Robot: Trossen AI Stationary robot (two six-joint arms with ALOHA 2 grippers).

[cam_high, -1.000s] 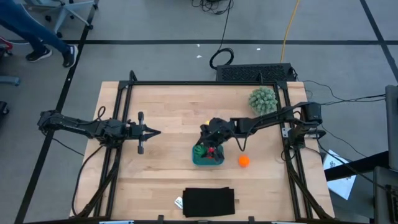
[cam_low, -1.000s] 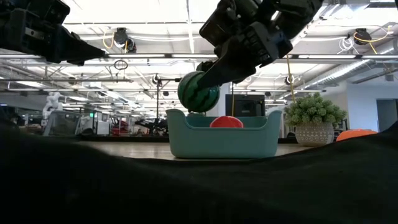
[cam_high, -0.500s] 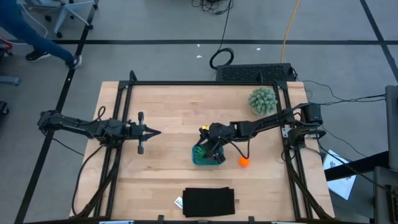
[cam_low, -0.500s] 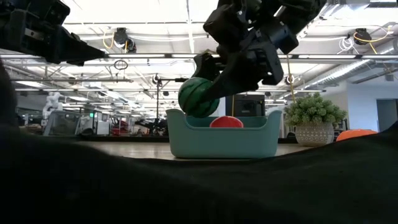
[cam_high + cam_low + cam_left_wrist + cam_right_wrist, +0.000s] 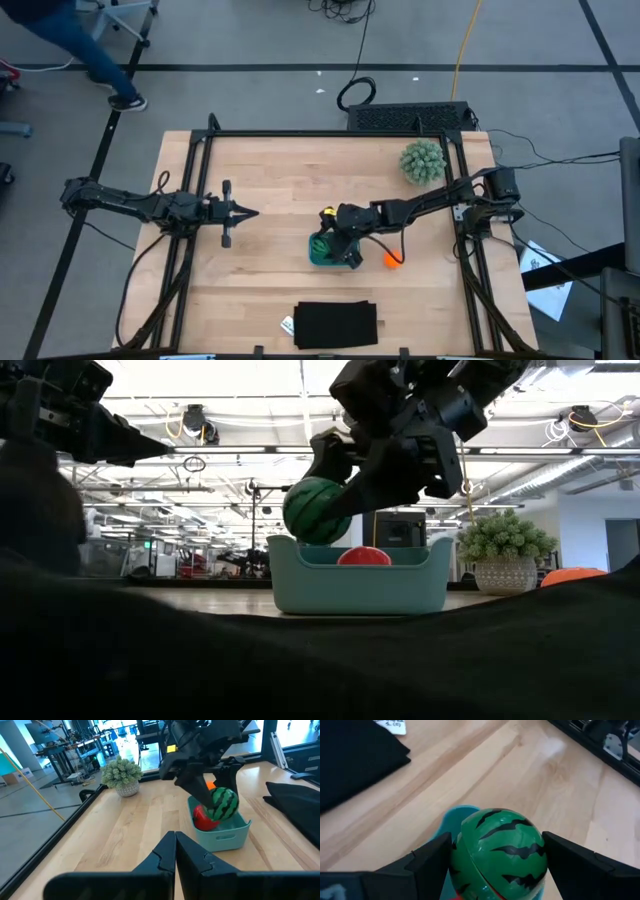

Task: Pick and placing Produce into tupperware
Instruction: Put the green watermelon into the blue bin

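1. Right gripper (image 5: 335,500) pinching striped ball (image 5: 318,510), just above tupperware (image 5: 357,585) rim.
2. Red piece (image 5: 363,556) inside tupperware.
3. Orange ball (image 5: 392,260) on desk (image 5: 280,180), just beside tupperware.
4. Left gripper (image 5: 250,212) pressed together, well apart.

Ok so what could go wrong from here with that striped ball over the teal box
The right gripper holds the dark green striped ball above one end of the small teal plastic container, near its rim. Released there, it might strike the rim and roll off. The red toy piece already inside leaves little room, so the ball could bounce out.
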